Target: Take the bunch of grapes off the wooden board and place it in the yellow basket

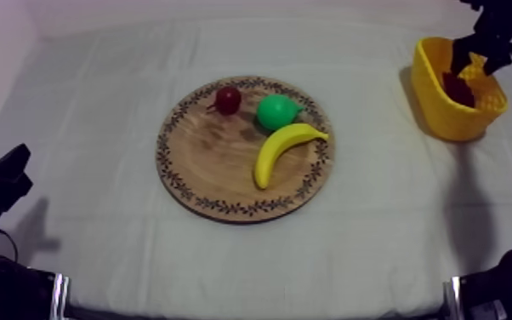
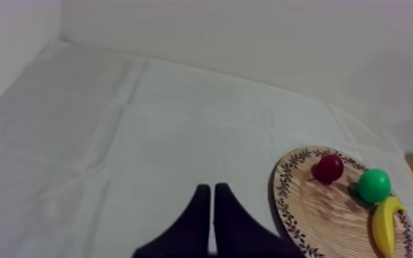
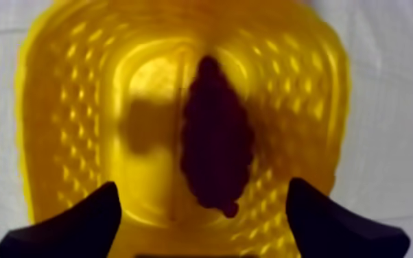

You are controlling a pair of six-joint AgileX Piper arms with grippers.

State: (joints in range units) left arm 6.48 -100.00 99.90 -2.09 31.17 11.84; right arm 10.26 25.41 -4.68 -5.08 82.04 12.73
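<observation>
1. The right tool (image 3: 202,186) hangs over the yellow basket (image 3: 65,123), its two black fingers spread wide apart and gripping nothing.
2. Straight beneath it, the bunch of grapes (image 3: 216,137) lies on the basket floor, apart from both fingers. The dark bunch runs lengthwise along the middle of the basket, with bare yellow floor on either side of it.
3. The basket walls rise around the grapes on all sides, and the fingertips sit inside the line of the rim.
4. From above, the right tool (image 1: 480,55) is at the basket's far rim, and the grapes (image 1: 457,88) are a dark patch inside. The basket stands near the surface's far right edge, with open cloth between it and the wooden board (image 1: 217,162).
5. The left tool (image 2: 211,189) is closed, its fingers lying together as a narrow wedge with nothing held. Wide bare surface (image 2: 113,137) stretches ahead of it and to its left.
6. To its right is the board, carrying a small red fruit (image 2: 328,168), a pear (image 2: 374,185) and a banana (image 2: 384,223). The pear touches the banana, and the red fruit sits apart from both.
7. The right wrist view gives the basket's inside and how the grapes lie. The top view gives the whole layout, with the left tool (image 1: 8,170) low at its own side, well apart from the board.
</observation>
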